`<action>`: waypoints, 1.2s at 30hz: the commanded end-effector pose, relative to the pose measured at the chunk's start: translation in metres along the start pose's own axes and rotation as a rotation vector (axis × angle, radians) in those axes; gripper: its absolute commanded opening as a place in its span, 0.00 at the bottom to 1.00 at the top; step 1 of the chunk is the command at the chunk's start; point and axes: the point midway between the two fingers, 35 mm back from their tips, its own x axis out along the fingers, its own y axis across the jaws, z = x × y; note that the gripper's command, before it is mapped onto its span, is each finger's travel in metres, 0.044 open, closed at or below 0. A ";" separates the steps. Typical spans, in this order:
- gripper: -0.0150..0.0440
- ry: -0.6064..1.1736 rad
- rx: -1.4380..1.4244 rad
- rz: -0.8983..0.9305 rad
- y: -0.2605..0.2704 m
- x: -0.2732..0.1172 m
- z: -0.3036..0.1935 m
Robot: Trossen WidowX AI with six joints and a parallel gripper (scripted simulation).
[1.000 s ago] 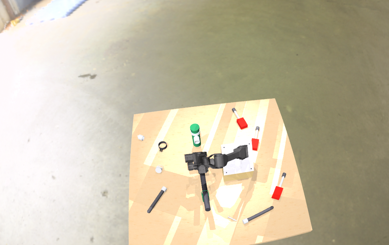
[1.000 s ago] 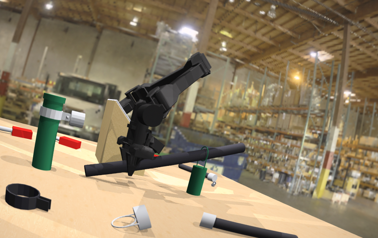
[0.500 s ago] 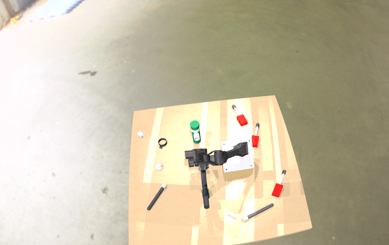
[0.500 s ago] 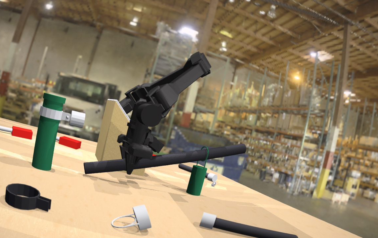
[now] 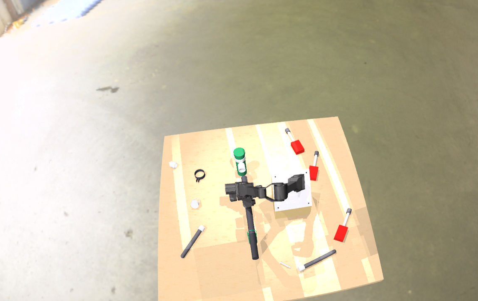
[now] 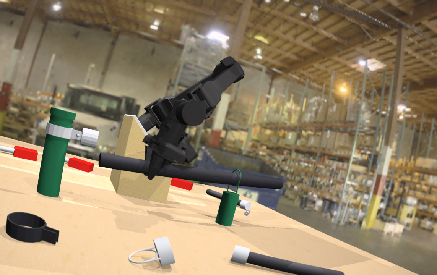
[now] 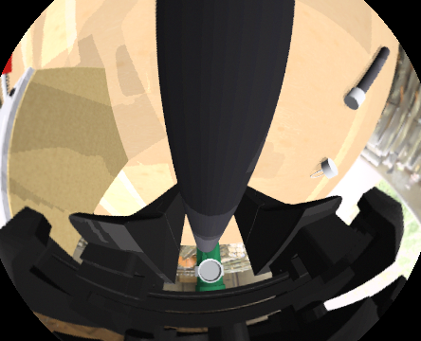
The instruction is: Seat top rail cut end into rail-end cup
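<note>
Wooden table (image 5: 210, 276), three red tools (image 5: 297, 146), one rail (image 6: 209, 175)

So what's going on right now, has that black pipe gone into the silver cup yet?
Pincer shut on rail, lifted off table. Cut end short of cup, not seated. Band high on post. Path clear.

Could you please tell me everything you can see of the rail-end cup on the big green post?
The rail-end cup is a short, pale grey cylinder that looks like metal. It lies on its side, joined by a small lug to the grey brace band, which sits high on the big green post, just under its cap. Its mouth faces the dark top rail. In the wrist view the cup shows as a grey ring beyond the rail's cut end. The cup is empty; the rail's end stops short and below it, untouched.
</note>
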 end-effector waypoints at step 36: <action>0.25 0.084 -0.008 -0.005 -0.007 -0.031 -0.012</action>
